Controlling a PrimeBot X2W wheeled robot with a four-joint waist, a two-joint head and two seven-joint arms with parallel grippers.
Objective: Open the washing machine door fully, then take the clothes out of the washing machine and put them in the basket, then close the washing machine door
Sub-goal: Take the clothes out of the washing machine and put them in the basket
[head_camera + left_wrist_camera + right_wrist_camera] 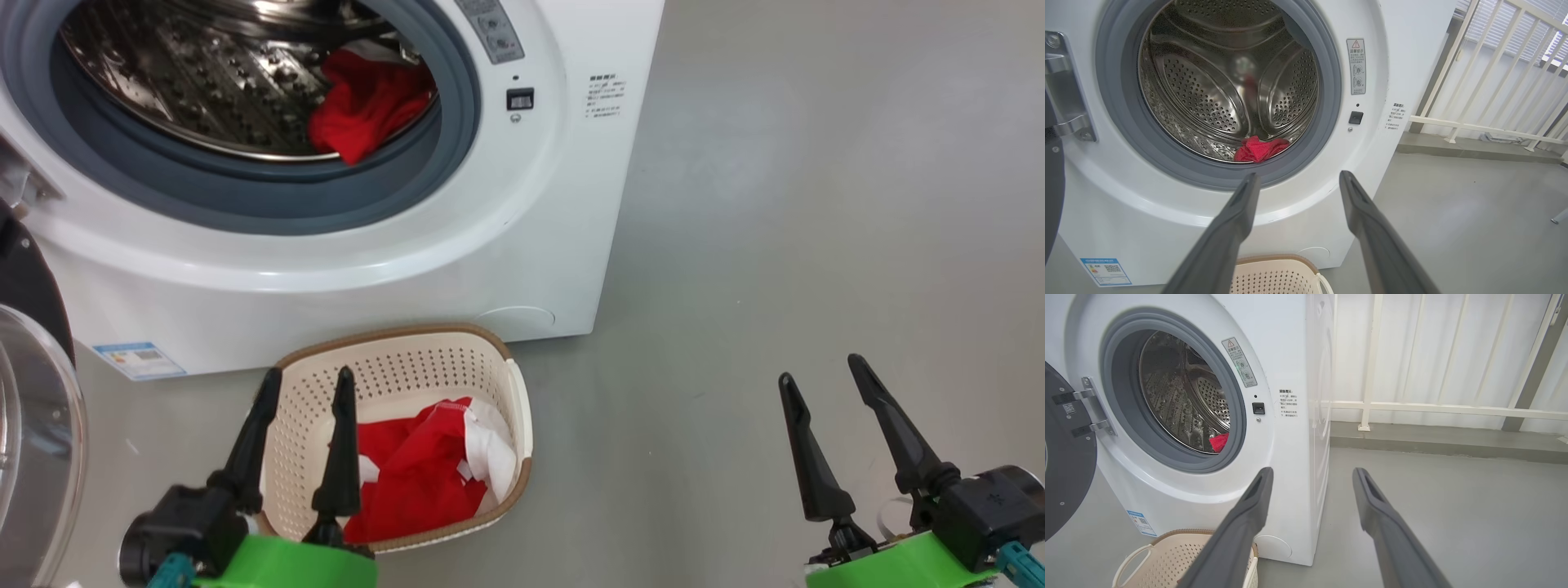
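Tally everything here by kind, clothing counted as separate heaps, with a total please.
washing machine: 1
washing machine door: 1
basket: 1
red clothes heaps: 2 (drum heap, basket heap)
grippers: 2 (left gripper, right gripper)
Total: 7

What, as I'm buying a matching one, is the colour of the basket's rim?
Brown, woven-look; the basket rim shows best in the head view.

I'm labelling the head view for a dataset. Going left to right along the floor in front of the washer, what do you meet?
washing machine door → left end effector → red clothes in the basket → right end effector
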